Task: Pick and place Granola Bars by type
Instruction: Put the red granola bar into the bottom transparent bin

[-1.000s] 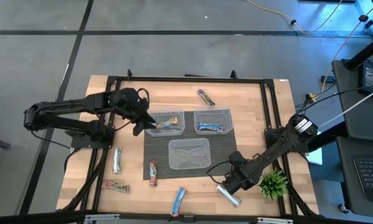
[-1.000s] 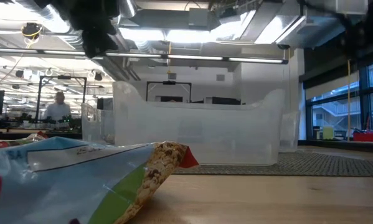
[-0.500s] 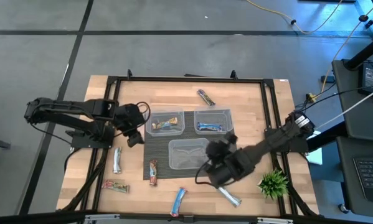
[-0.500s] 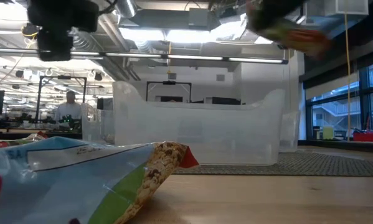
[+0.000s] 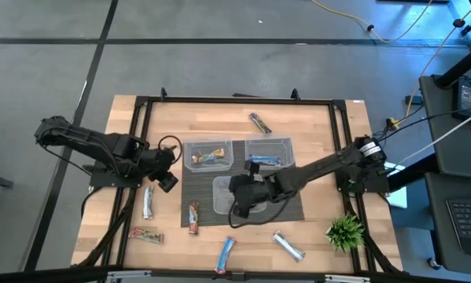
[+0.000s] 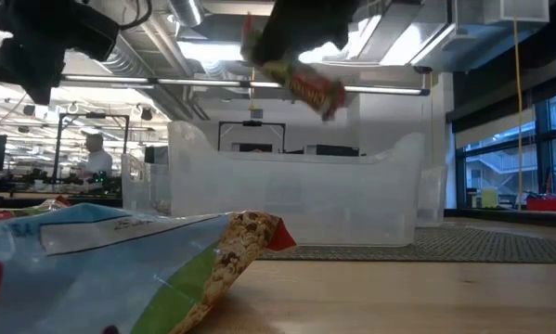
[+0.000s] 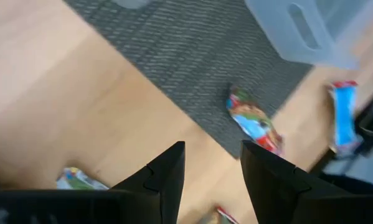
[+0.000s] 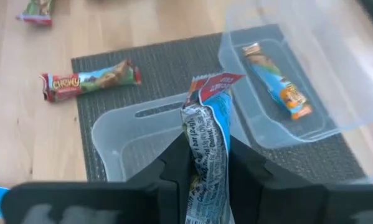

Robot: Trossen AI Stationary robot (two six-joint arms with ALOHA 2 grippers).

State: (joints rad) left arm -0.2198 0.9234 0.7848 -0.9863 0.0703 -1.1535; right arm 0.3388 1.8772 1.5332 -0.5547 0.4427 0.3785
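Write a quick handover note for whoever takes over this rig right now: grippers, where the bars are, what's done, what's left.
Right gripper is shut on a bar, above the empty front tub.
Left gripper is open and empty, over the table's left side.
Done: one bar each in the left back tub and the right back tub.
Left: drop the held bar, then sort the six loose bars on the table.

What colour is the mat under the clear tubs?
The mat is dark grey with a fine woven texture. It shows best in the right wrist view.
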